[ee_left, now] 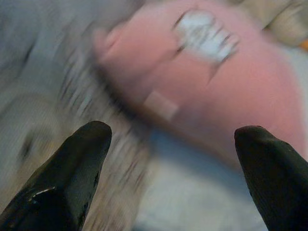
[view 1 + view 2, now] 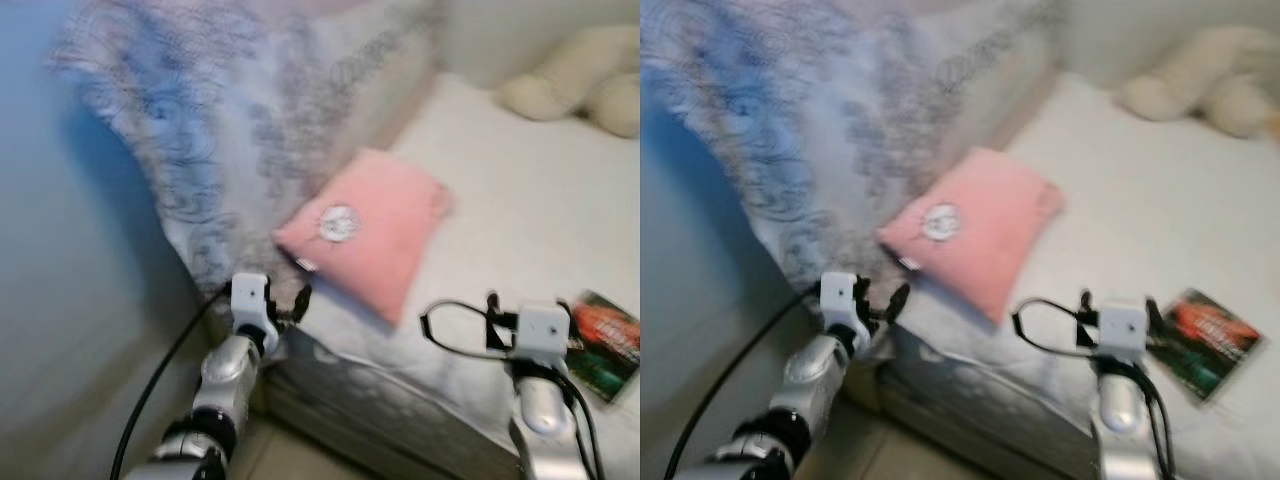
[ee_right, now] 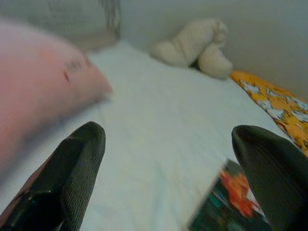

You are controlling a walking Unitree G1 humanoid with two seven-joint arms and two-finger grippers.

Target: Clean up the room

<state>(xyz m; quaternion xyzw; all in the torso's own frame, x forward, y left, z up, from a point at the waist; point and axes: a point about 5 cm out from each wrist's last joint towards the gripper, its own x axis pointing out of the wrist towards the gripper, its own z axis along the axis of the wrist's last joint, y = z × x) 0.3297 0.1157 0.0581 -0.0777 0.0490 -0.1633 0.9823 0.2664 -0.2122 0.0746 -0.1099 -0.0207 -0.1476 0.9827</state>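
A pink pillow (image 2: pixel 365 230) with a round white patch lies on the white bed (image 2: pixel 520 200), near its front corner. My left gripper (image 2: pixel 285 308) is raised at that corner, just short of the pillow's near edge, open with nothing between its fingers (image 1: pixel 82 159). My right gripper (image 2: pixel 530 312) hovers over the bed's front edge, open and empty, with the pillow to its left. Just right of it, a dark book with a red and green cover (image 2: pixel 605 345) lies flat on the sheet. The views are blurred.
A blue-grey patterned cloth hangs over the headboard of the bed, behind the pillow. A cream plush toy (image 2: pixel 580 80) sits at the far right by the wall. An orange patterned cloth (image 3: pixel 274 106) lies beyond the book. A blue wall (image 2: pixel 60 250) stands on the left.
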